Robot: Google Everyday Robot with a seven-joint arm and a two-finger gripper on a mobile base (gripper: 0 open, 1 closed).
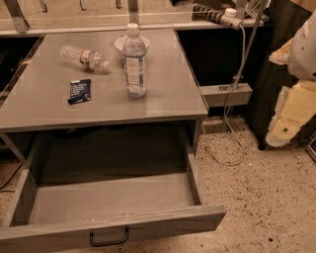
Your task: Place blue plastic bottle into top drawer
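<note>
The blue plastic bottle (134,62) stands upright on the grey table (168,101), right of its middle, with a white cap and a pale label. The top drawer (113,197) is pulled out below the table's front edge and is empty inside; its black handle (108,239) is at the bottom. My gripper (289,113), a cream and white shape, hangs at the far right above the floor, well away from the bottle and off the table.
A clear bottle with a red-marked label (84,57) lies on its side at the back left. A white bowl (118,45) sits just behind the upright bottle. A dark blue packet (80,91) lies left of it. A power strip (217,15) and cable hang at the right.
</note>
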